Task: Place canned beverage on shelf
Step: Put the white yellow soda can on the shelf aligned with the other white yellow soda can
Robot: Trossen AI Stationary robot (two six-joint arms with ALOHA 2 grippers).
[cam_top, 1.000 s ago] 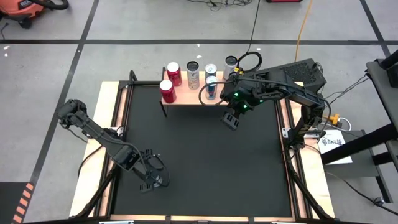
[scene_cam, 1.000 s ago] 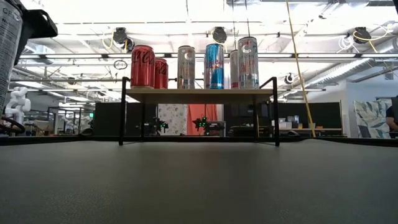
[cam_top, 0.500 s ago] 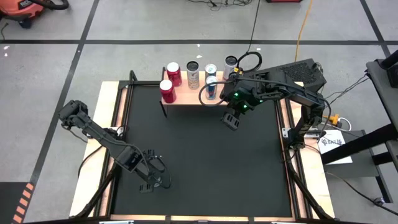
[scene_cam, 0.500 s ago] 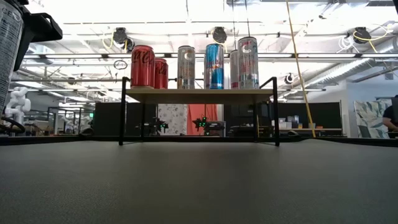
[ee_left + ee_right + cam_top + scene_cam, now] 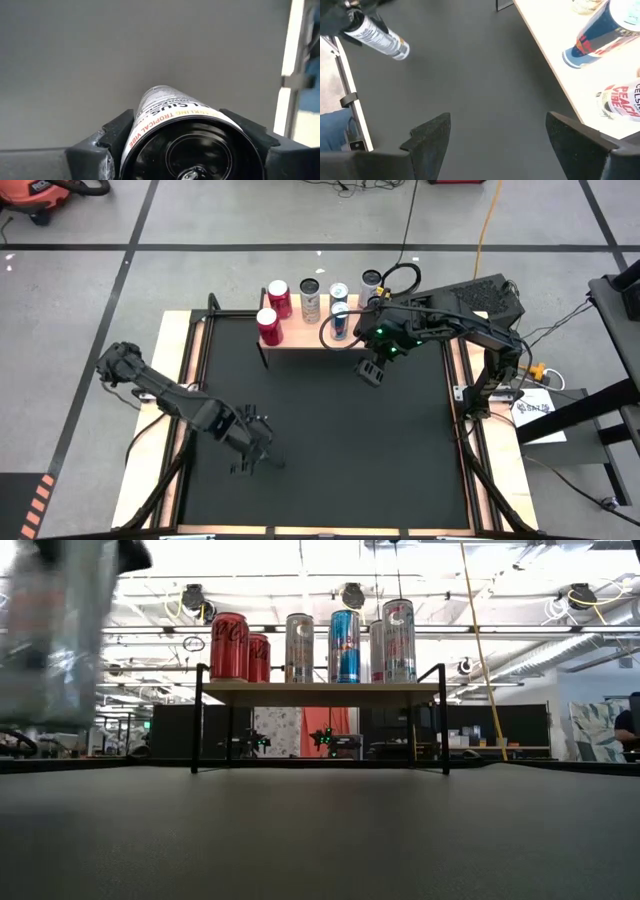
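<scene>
High view. We see the left gripper point(image 5: 252, 452) over the black worktop point(image 5: 330, 440), well apart from the shelf point(image 5: 305, 332); its load is hard to make out here. The right gripper point(image 5: 372, 370) hangs just in front of the shelf's right end. On the shelf we count six cans: two red cans point(image 5: 279, 298), a silver can point(image 5: 310, 300), two blue cans point(image 5: 340, 320) and a pale can point(image 5: 372, 280).

Low view. The carried can point(image 5: 62, 630) passes blurred and close to the lens, clear of the worktop. Beyond it the shelf top stands on thin black legs with its cans upright; some overlap, so the count here is less sure.

Left wrist view. The left fingers point(image 5: 107, 137) pinch the one slim can between them, across its cylindrical wall near the end that faces us. We judge it stiff but thin-walled, smooth and likely slippery, moderately heavy if full; a mid-body grip with modest squeeze suits it.

Right wrist view. The right fingers point(image 5: 432, 131) stand spread, holding nothing. Far ahead of them the other arm carries the can, tilted; to one side of them lies the shelf edge with a blue can and a pale can.
</scene>
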